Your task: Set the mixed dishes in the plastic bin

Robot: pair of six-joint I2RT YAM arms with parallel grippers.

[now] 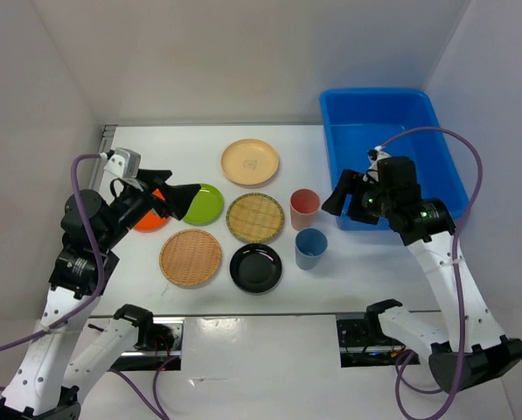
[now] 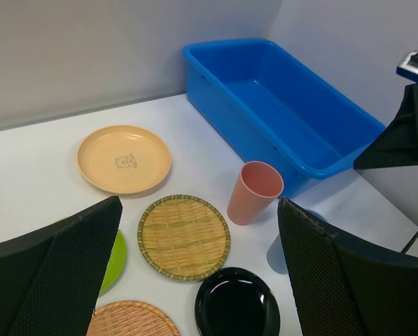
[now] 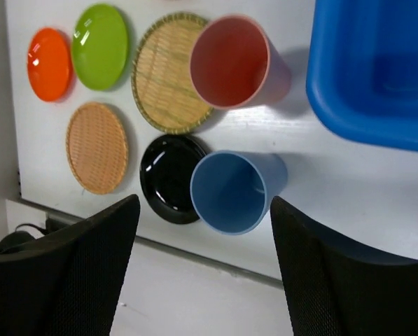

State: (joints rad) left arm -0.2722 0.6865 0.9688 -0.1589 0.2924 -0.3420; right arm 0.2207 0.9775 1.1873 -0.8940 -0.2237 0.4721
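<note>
On the white table lie an orange plate (image 1: 147, 219), a lime green plate (image 1: 205, 203), a beige plate (image 1: 250, 162), two tan woven plates (image 1: 254, 217) (image 1: 191, 257), a black bowl (image 1: 255, 268), a pink cup (image 1: 304, 208) and a blue cup (image 1: 310, 248). The blue bin (image 1: 392, 153) stands empty at the far right. My left gripper (image 1: 175, 194) is open and empty above the orange and green plates. My right gripper (image 1: 344, 197) is open and empty, raised beside the bin's near left corner, right of the cups. The blue cup (image 3: 230, 192) is upright below its fingers.
White walls enclose the table on the left, back and right. The table's near edge (image 3: 194, 255) runs just in front of the black bowl (image 3: 165, 178). The bin's rim (image 2: 230, 105) stands higher than the plates.
</note>
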